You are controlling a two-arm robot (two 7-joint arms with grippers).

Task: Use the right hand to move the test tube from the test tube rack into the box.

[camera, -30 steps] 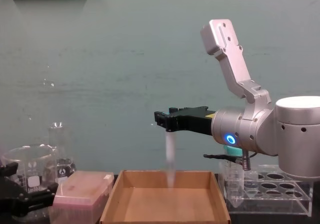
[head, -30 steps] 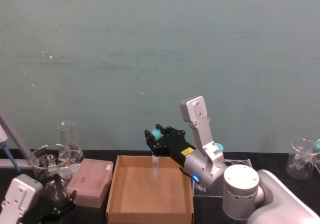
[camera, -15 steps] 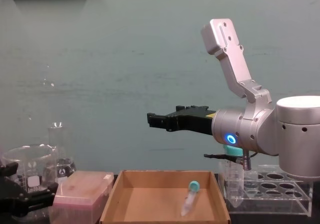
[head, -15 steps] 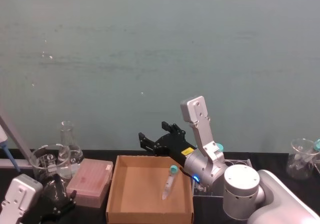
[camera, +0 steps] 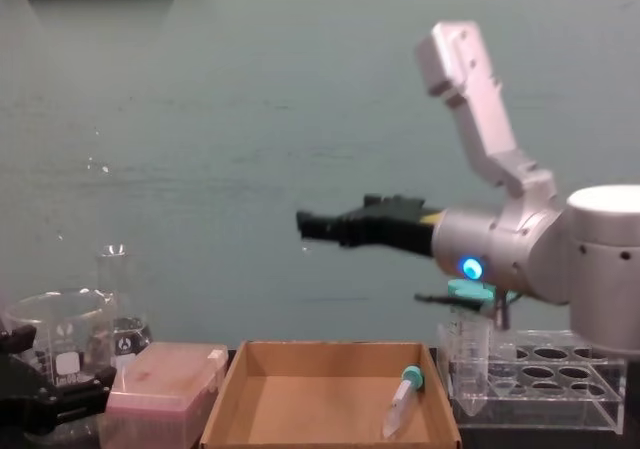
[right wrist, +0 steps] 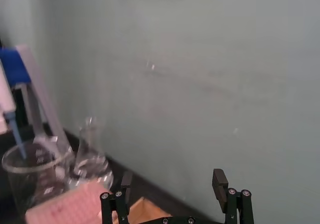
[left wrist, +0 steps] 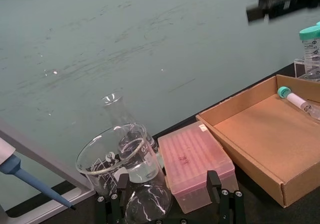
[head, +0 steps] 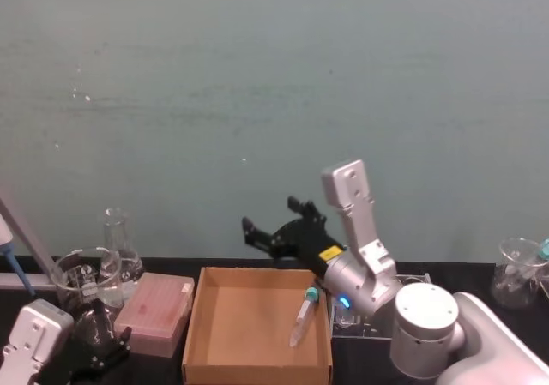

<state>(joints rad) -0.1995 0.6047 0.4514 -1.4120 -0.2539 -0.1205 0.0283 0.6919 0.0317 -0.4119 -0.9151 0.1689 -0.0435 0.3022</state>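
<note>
The test tube (head: 304,315) is lying in the box (head: 206,347), toward its 3 o'clock wall, teal cap pointing to 12. The right hand (head: 273,233) is hovering above the box's far edge, jaws apart, holding nothing. The test tube rack (camera: 560,389) is sitting at the box's 3 o'clock. The left gripper (head: 103,349) is resting at 8 o'clock, jaws apart.

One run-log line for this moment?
right pincer: open, above box | test tube: lying in box | left pincer: open, parked
</note>
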